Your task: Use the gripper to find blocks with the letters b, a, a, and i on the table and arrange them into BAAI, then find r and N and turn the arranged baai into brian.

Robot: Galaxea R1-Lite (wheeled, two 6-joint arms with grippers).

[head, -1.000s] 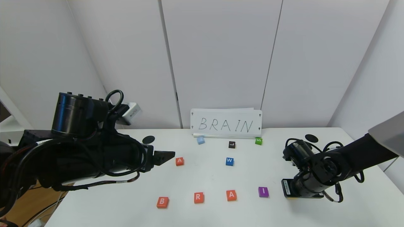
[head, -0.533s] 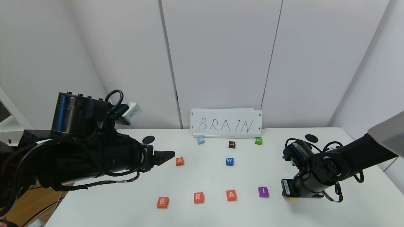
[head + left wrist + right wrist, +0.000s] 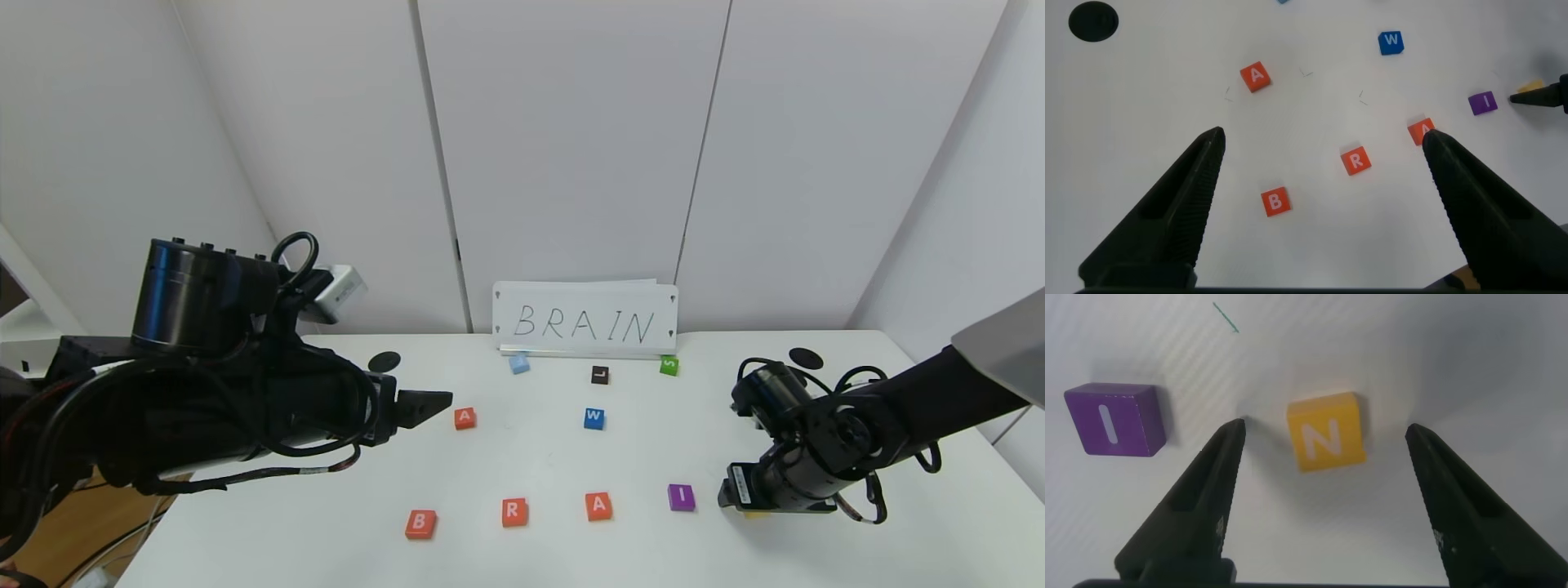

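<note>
Straddling N (image 3: 1325,432), right fingers (image 3: 1192,513), hidden overhead

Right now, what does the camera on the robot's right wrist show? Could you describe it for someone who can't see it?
A yellow N tile lies flat on the white table, between the open fingers of the right gripper, which touch neither side of it. A purple I tile lies beside it, outside the fingers.

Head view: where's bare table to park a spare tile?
Free: the table in front of the row B, R, A, I. Crowded: by the right gripper over N, beside I.
</note>
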